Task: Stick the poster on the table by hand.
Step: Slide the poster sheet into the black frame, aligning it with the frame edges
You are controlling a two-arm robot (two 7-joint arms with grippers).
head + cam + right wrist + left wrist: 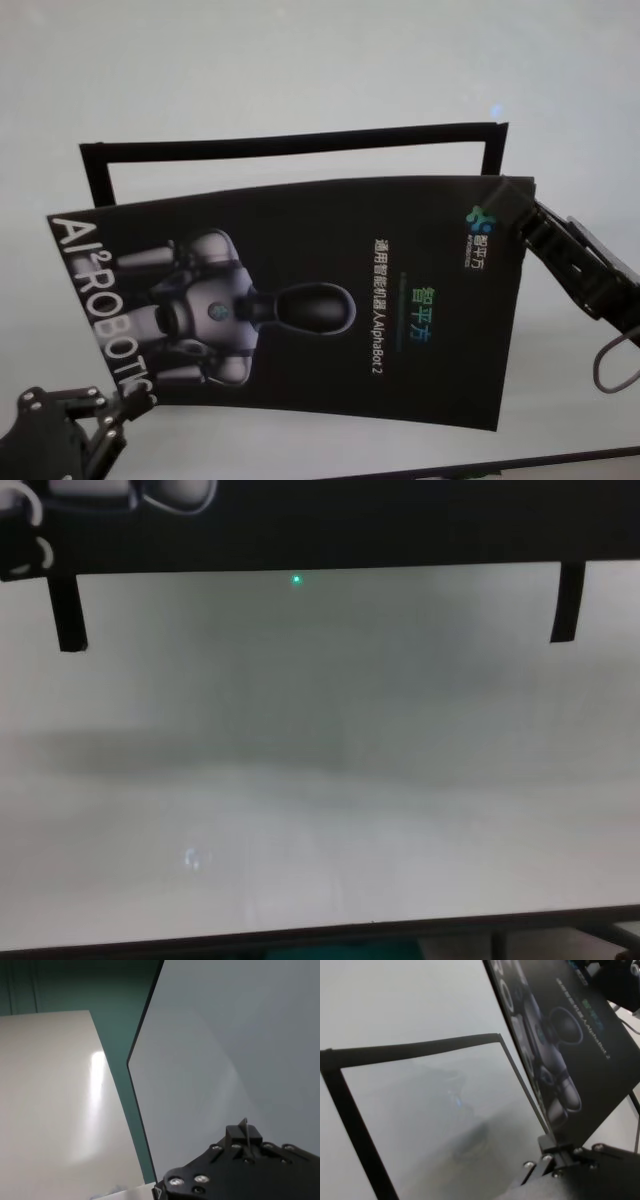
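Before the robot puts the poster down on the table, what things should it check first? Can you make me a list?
1. Left hand holds the poster by its near left corner: ok.
2. Right hand holds the far right corner: ok.
3. Poster is flat: not ok, it bows between the hands.
4. Poster is lined up with the black frame on the table: not ok, it sits nearer and tilted.
5. Poster touches the table: not ok, the left wrist view shows it lifted.
6. Sticky side is ready underneath: cannot tell.
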